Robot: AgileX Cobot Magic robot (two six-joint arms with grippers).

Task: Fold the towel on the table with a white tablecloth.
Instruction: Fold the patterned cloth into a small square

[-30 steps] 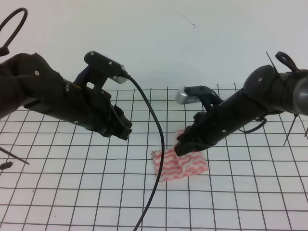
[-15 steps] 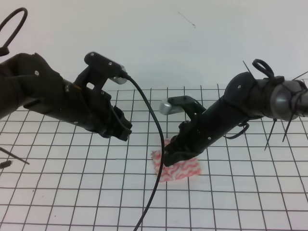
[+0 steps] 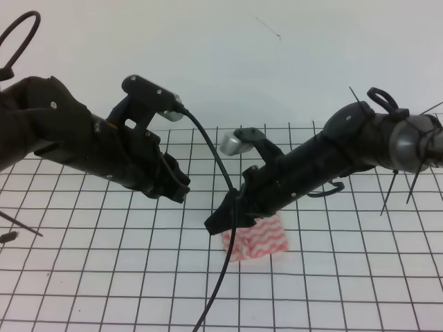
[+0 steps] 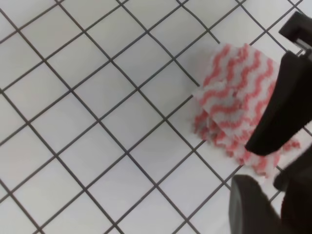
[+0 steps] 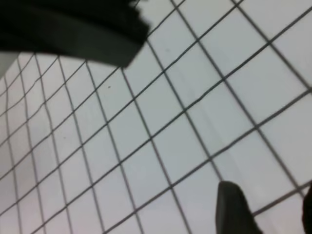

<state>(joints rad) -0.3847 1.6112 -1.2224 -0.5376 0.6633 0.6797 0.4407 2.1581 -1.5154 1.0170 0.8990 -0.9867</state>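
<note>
Already the towel (image 3: 257, 239) lies doubled into a small, bunched packet on the bench (image 3: 104, 277), just beneath and behind the right gripper (image 3: 220, 223); whether its jaws are gripping the cloth I cannot tell. Some tidying probably remains. The left gripper (image 3: 176, 188) hangs well apart from it, jaws unreadable. Thin cloth, pink-red wavy stripes, frayed edges; the white tablecloth carries a black grid.

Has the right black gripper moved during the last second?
Yes. The right black gripper moved leftward across the white grid-lined tablecloth, over the pink-and-white striped towel.
</note>
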